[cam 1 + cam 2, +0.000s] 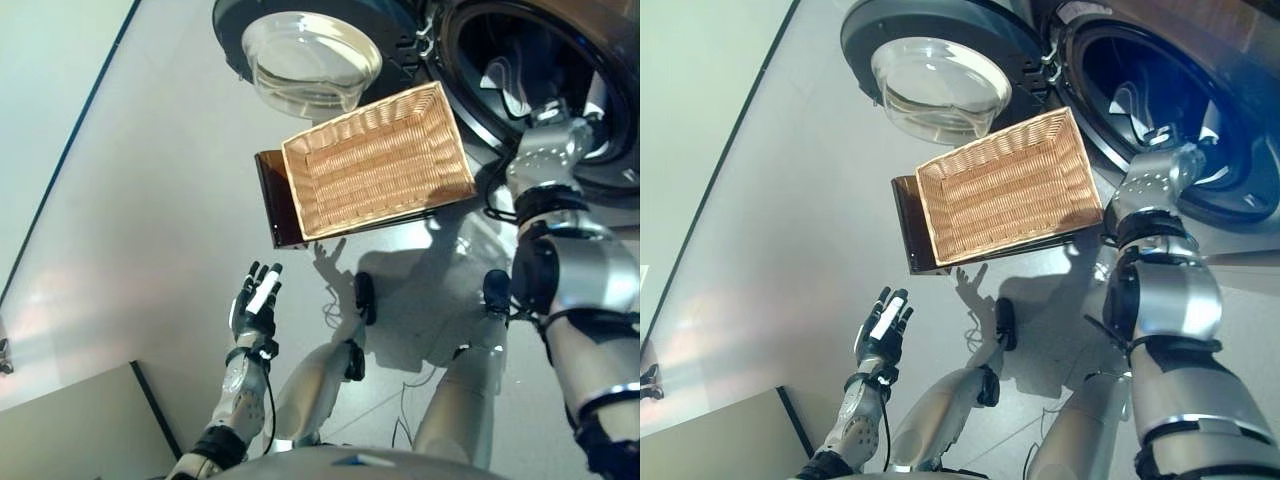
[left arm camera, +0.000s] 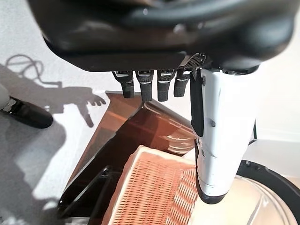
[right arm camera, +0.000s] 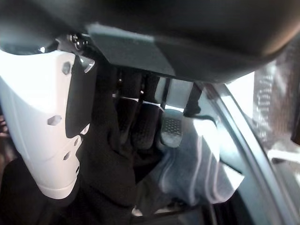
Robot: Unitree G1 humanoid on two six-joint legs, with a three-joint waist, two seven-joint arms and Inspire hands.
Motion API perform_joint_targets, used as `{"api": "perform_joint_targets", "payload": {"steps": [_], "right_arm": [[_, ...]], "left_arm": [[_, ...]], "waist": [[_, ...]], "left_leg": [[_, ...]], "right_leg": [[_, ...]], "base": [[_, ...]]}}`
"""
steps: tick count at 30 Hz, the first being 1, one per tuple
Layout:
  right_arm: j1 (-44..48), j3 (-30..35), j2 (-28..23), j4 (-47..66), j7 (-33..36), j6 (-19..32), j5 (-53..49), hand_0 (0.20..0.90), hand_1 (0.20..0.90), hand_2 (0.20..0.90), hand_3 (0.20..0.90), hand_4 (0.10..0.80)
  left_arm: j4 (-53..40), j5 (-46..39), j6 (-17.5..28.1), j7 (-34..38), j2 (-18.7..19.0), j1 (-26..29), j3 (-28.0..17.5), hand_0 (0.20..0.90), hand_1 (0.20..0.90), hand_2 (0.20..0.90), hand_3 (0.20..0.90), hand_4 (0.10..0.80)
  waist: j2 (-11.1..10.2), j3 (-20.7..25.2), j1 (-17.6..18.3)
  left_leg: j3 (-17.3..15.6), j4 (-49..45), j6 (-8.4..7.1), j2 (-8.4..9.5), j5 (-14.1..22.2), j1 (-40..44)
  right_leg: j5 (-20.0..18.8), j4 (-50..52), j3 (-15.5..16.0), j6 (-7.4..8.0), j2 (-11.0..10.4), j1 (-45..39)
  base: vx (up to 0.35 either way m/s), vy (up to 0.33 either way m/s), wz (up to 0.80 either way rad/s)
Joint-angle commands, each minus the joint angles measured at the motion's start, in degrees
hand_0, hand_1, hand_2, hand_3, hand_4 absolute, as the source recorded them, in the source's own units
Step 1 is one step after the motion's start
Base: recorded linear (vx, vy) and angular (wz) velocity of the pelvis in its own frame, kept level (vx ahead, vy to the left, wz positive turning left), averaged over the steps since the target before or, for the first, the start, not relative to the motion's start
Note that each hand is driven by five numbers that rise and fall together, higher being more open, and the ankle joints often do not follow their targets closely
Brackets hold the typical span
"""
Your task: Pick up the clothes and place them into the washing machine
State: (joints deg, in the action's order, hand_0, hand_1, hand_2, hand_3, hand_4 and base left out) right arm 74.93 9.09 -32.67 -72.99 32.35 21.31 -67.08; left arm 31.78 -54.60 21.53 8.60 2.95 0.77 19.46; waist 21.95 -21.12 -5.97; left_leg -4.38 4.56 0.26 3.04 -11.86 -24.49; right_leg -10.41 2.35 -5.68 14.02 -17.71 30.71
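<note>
1. The rectangular tan wicker basket (image 1: pixel 380 160) has a tight ribbed weave and nothing in it. It sits on a glossy dark brown stand (image 1: pixel 274 200) on the pale smooth floor (image 1: pixel 150 230).
2. Just beyond it, the washing machine's round door (image 1: pixel 310 55) hangs open, a dark ring around a clear domed glass bowl.
3. To the right is the dark drum opening of the front-loading washing machine (image 1: pixel 1170 110), with pale cloth showing inside.
4. The right hand (image 3: pixel 140 126) is reached into that drum. In the right wrist view its fingers curl onto a black garment (image 3: pixel 103 178), with a soft grey-blue garment (image 3: pixel 197 168) bunched right beside it.
5. The left hand (image 1: pixel 256 303) hovers over the floor near the basket, fingers straight and spread, holding nothing.
</note>
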Motion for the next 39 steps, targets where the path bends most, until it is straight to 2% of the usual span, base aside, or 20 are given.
{"api": "perform_joint_targets", "payload": {"steps": [1,10,22,23,39], "right_arm": [[15.55,-11.90,-10.29,3.49,-4.98,3.93,2.50,0.200,0.200,0.200,0.200,0.300],[21.17,-17.96,-12.14,1.42,-5.67,1.92,2.73,0.200,0.200,0.200,0.200,0.300],[21.89,-19.26,-13.06,2.56,-6.35,1.88,2.04,0.208,0.208,0.208,0.208,0.306],[22.12,-19.57,-13.05,1.09,-5.62,1.35,2.70,0.900,0.900,0.900,0.900,0.800],[21.85,-19.51,-11.31,0.31,-7.34,0.51,1.41,0.900,0.900,0.900,0.900,0.800]], "left_arm": [[-3.67,-0.17,2.61,-0.78,3.57,-0.29,2.57,0.900,0.900,0.900,0.900,0.800],[-4.16,-0.31,2.47,-1.42,4.28,-0.74,2.98,0.900,0.900,0.900,0.900,0.800],[-4.83,-0.05,2.84,-1.75,4.55,-1.02,2.82,0.900,0.900,0.900,0.900,0.800],[-4.66,0.04,2.72,-1.67,4.66,-0.90,2.82,0.900,0.900,0.900,0.900,0.800],[-4.07,-0.25,2.05,-1.76,4.21,-0.89,2.06,0.900,0.900,0.900,0.900,0.800]], "waist": [[3.68,1.62,-1.20],[3.87,1.93,-2.55],[4.06,2.27,-3.37],[3.93,2.43,-3.44],[3.66,2.86,-2.99]], "left_leg": [[-0.75,0.44,-5.78,0.90,3.93,2.64],[-0.54,0.44,-5.88,0.94,3.40,1.90],[0.00,0.44,-5.93,1.37,3.05,1.44],[-0.08,0.44,-5.92,1.37,3.07,1.39],[-0.70,0.44,-5.71,1.31,3.27,1.76]], "right_leg": [[12.31,10.34,2.38,-4.91,3.27,-0.37],[12.61,11.59,2.23,-5.00,3.25,1.04],[13.13,12.73,2.36,-5.05,2.93,1.65],[13.13,12.54,2.29,-5.08,2.92,1.65],[12.91,11.87,1.66,-5.41,3.05,1.39]], "base": [[-0.015,0.002,0.16],[-0.006,0.001,0.02],[0.000,0.000,0.00],[0.000,0.000,0.00],[0.000,0.000,0.00]]}}
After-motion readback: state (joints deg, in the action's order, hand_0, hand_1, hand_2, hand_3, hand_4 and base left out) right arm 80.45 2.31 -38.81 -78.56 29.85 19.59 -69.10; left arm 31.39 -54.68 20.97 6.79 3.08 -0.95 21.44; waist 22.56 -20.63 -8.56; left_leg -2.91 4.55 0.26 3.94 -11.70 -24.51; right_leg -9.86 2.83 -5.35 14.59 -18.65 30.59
